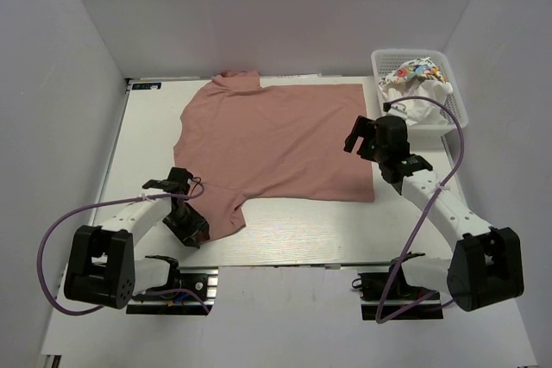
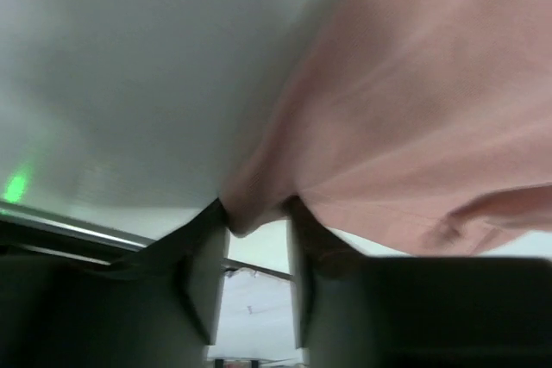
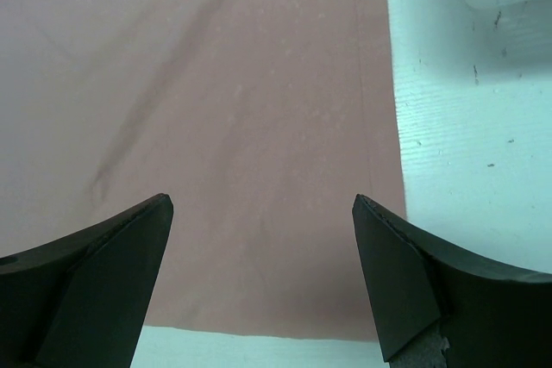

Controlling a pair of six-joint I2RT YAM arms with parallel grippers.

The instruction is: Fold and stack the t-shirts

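Now the left gripper (image 2: 256,213) pinches a sleeve of the pink t-shirt (image 1: 276,140); the right gripper (image 3: 261,202) hovers, jaws spread wide, over its right edge

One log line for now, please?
left gripper: pinching pink t-shirt sleeve | right gripper: open over it | basket: printed cloth inside
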